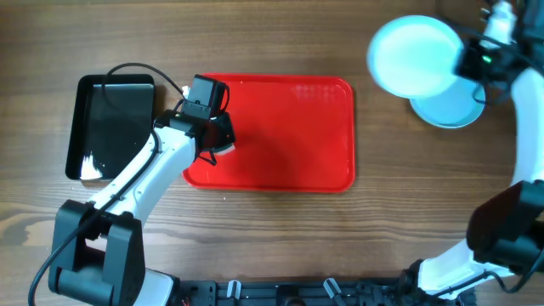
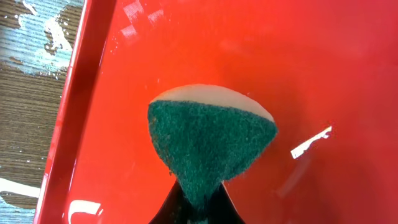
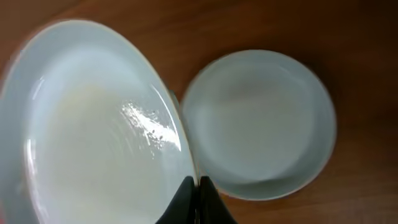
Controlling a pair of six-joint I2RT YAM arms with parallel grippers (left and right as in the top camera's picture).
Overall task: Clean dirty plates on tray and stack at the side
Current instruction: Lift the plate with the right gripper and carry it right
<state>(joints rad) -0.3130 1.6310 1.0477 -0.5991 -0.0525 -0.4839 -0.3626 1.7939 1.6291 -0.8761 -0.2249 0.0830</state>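
The red tray (image 1: 289,127) lies in the middle of the table and holds no plates. My left gripper (image 1: 214,143) is over its left end, shut on a green and cream sponge (image 2: 208,140) that hangs just above the tray floor (image 2: 311,74). My right gripper (image 1: 470,61) at the far right is shut on the rim of a pale blue plate (image 1: 413,56), held in the air. In the right wrist view this plate (image 3: 93,137) fills the left side beside my fingers (image 3: 198,190). Below it, one plate rests on the table, also seen in the right wrist view (image 3: 258,121).
A black glossy tray (image 1: 112,127) lies left of the red tray, with white residue at its lower left corner. The wooden table (image 1: 280,42) surrounds everything. White smears mark the wood beside the red tray's left rim (image 2: 37,37).
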